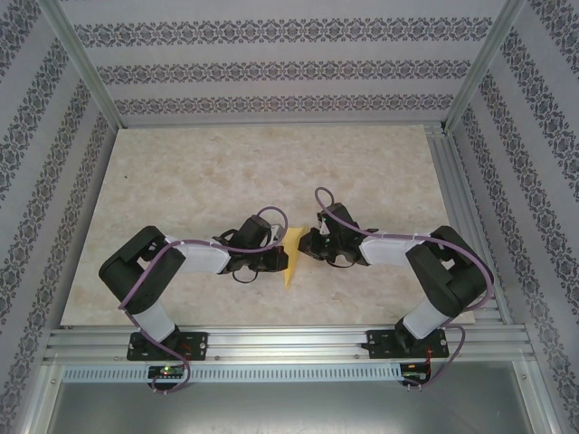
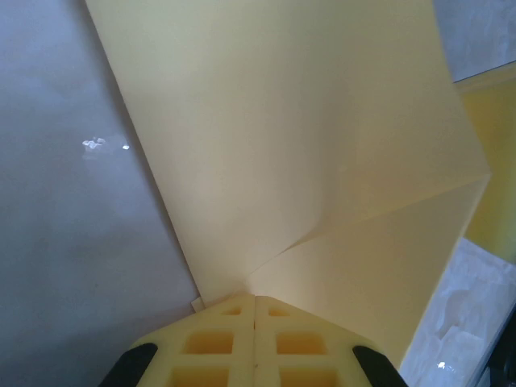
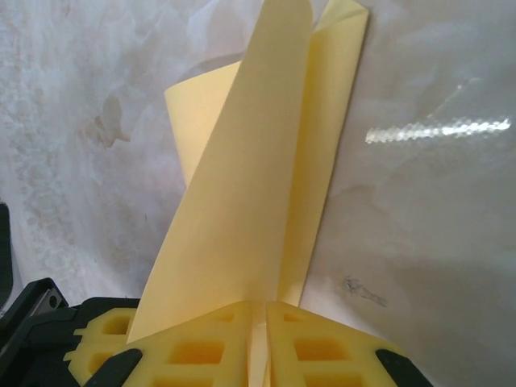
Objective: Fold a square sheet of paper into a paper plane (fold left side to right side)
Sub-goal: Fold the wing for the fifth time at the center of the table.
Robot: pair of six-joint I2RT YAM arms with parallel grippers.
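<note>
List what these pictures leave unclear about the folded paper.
1. Top view: the paper is too small to show creases, and both arms' jaws cover part of it.
2. Left wrist view: the paper is cut off by the top edge, and the left jaws hide its pinched edge.
3. Right wrist view: the right jaws hide the paper's near end, and the front flap hides the layers behind.

The paper plane [image 1: 290, 258] is plain yellow-orange; the table [image 1: 226, 172] is marbled beige; the walls [image 1: 271, 72] carry grey floral bands on white; arm cables [image 1: 147, 274] are purple
</note>
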